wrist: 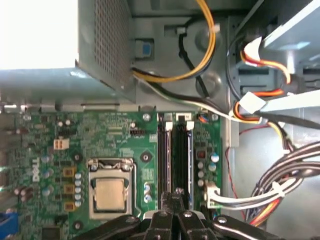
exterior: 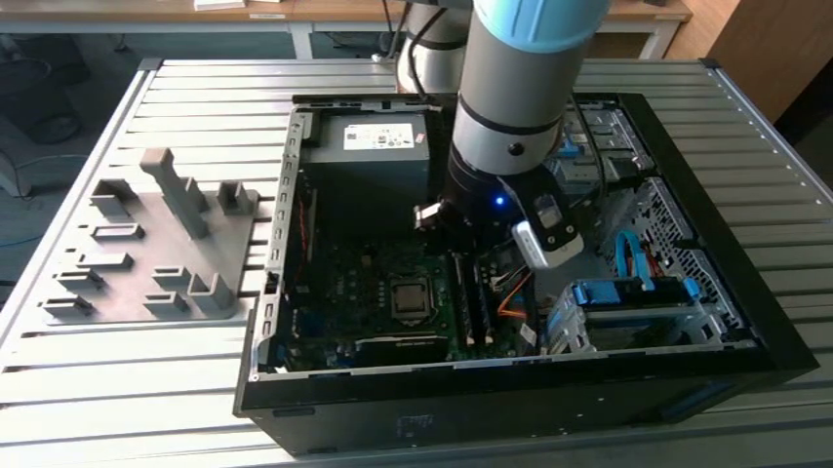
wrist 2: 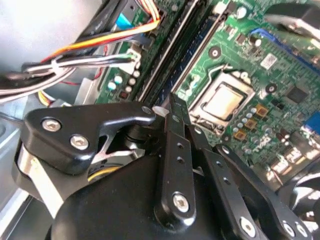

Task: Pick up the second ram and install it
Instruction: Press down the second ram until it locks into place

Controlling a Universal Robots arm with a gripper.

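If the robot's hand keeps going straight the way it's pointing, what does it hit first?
Probably the long black memory slots on the green motherboard; the hand sits right over their near end, though depth is unclear.

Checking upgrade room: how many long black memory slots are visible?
2: the first slot beside the square silver processor chip, the second slot next to it. Others may be hidden.

I see a slatted grey metal surface point(exterior: 195, 97) carrying two things directly: an open black computer case point(exterior: 521, 409) lying on its side across the middle, and a grey fixture plate point(exterior: 150, 249) with upright blocks beside it toward the exterior view's left.
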